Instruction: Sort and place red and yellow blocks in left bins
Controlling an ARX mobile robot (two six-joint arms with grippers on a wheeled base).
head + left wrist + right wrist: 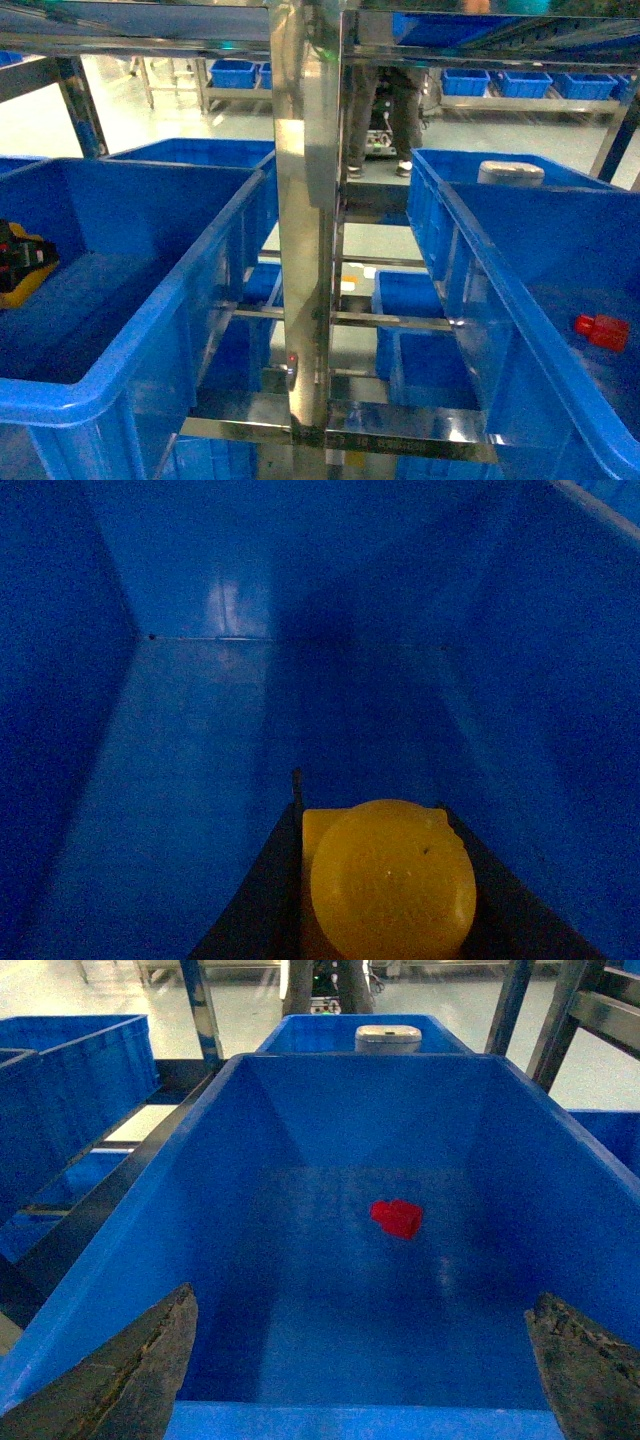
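A yellow block [390, 880] with a round stud facing the camera sits between the dark fingers of my left gripper [370, 802], which is shut on it. That gripper hangs low inside the left blue bin [150, 300], at the head view's far left edge [20, 262]. A red block [397, 1217] lies on the floor of the right blue bin [160, 1190], also seen in the head view [602, 330]. My right gripper [362, 1296] is open above that bin's near rim, with nothing between its fingers; the red block is well ahead of it.
A shiny metal rack post [305, 250] stands between the two bins. A white-topped object [511, 172] rests in the blue bin behind the right one. More blue bins [415, 300] sit on the lower shelf and on racks at the back.
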